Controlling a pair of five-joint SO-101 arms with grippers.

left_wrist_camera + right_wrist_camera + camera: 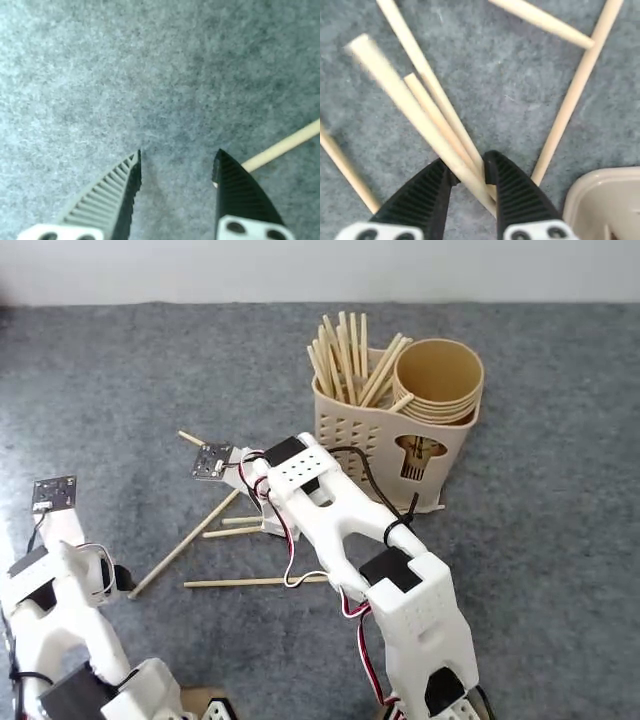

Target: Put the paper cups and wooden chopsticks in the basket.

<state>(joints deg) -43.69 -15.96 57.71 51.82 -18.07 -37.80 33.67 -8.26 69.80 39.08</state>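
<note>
The gripped chopstick is near the middle of the tabletop [540, 570], just off the basket's near-left corner. The right end effector [466, 164] is clamped on it at one end, w/ at least one stick pinched between the jaws. Two more run in under the jaws and I can't tell if one of those is caught. Can't tell either if the gripped one's lifted or resting on the tabletop. Long axis: roughly flat, running out from the jaws away from the basket [370, 430], and the three fan apart toward the free ends, i.e. not parallel. The basket stands toward the far right, w/ upright chopsticks [345, 355] crowding one compartment and the paper cups [438, 380] stacked in the other. Flat on the tabletop are a diagonal chopstick [185, 543], near-left to far-right, and a level chopstick [250, 582] approx parallel to the near edge. The left end effector [178, 155] sits by the near-left corner, jaws apart w/ nothing between, and the diagonal chopstick's end is just beside one finger. Risks, as I judge them: an end grip gives lots of leverage, so the stick will prob. droop or slip out on the lift. It must go from flat to upright, and its tip could snag the rim or the upright chopsticks, or nudge the basket. The arms are close, so they could clash if both go for sticks.
</note>
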